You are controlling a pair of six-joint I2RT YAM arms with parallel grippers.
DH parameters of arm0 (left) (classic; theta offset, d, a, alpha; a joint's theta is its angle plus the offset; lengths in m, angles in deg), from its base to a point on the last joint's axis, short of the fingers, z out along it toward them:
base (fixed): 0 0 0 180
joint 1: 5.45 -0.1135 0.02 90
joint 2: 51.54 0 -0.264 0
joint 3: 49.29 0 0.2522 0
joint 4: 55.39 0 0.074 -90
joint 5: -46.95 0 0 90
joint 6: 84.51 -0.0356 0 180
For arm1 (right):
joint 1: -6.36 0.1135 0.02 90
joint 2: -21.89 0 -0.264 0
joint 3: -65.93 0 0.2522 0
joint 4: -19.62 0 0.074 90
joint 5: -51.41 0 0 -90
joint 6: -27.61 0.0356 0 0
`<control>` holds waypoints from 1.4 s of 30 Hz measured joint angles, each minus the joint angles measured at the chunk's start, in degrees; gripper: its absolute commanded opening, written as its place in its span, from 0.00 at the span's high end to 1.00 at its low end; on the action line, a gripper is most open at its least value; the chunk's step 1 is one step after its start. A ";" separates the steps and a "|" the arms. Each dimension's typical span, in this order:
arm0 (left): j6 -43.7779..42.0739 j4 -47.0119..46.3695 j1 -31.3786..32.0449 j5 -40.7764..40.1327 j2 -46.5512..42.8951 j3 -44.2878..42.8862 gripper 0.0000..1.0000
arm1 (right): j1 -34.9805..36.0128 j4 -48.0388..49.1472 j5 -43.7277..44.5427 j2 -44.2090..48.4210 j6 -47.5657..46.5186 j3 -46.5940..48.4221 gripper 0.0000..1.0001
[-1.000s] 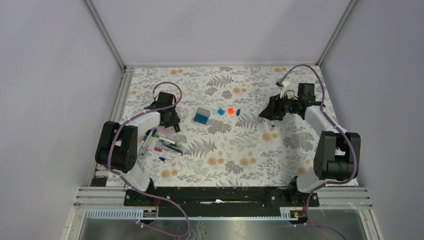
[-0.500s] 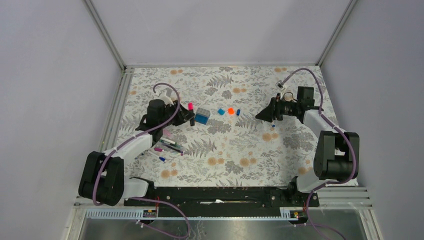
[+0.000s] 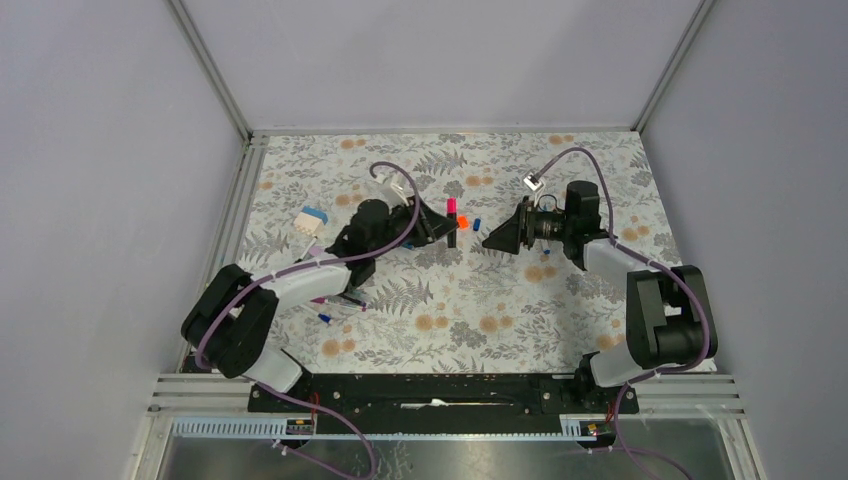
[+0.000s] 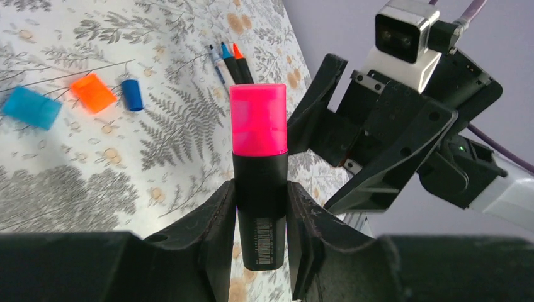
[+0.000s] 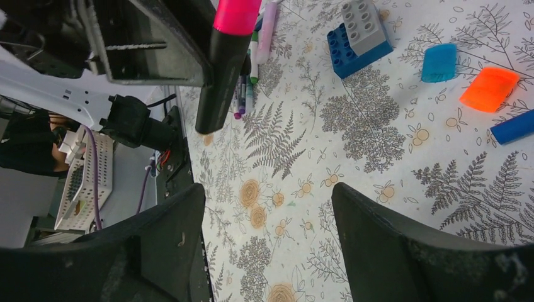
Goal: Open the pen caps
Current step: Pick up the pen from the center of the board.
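Note:
My left gripper (image 4: 260, 207) is shut on the black barrel of a highlighter (image 4: 260, 189), held level above the mat, with its pink cap (image 4: 258, 119) sticking out beyond the fingers. In the top view the pink cap (image 3: 452, 207) stands mid-mat, and my right gripper (image 3: 488, 241) faces it from the right, open, a short gap away. The right wrist view shows the capped highlighter (image 5: 217, 82) beyond the empty, wide-apart right gripper (image 5: 267, 195). Loose caps lie on the mat: light blue (image 5: 439, 61), orange (image 5: 489, 88) and small dark blue (image 5: 513, 128).
A blue-and-grey block (image 5: 359, 28) sits on the floral mat (image 3: 470, 300) next to the loose caps. Several pens (image 3: 335, 295) lie in a heap under the left arm. Three uncapped pens (image 4: 230, 60) lie further right. Cage posts frame the mat.
My left arm has lifted the pink-capped highlighter from the pen heap and swung it right to mid-mat. My right gripper has moved left toward it and opened a little wider.

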State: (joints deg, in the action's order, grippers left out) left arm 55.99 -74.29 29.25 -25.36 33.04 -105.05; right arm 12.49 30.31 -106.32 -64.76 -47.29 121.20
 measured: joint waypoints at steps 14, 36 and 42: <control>1.86 11.52 10.25 -19.69 6.60 -12.22 1.00 | 4.57 -3.13 4.28 0.15 -0.72 0.61 0.21; 2.05 14.58 14.80 -26.64 9.73 -15.96 1.00 | 7.08 0.76 12.48 0.15 9.35 0.52 0.77; 2.03 14.58 14.99 -28.09 9.90 -15.96 0.85 | 7.23 0.66 14.12 0.02 10.23 0.52 1.00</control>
State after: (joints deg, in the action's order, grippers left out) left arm 58.03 -59.71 44.25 -53.45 42.94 -121.01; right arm 19.73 30.96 -92.20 -64.74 -37.07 121.73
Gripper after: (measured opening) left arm 0.311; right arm 0.120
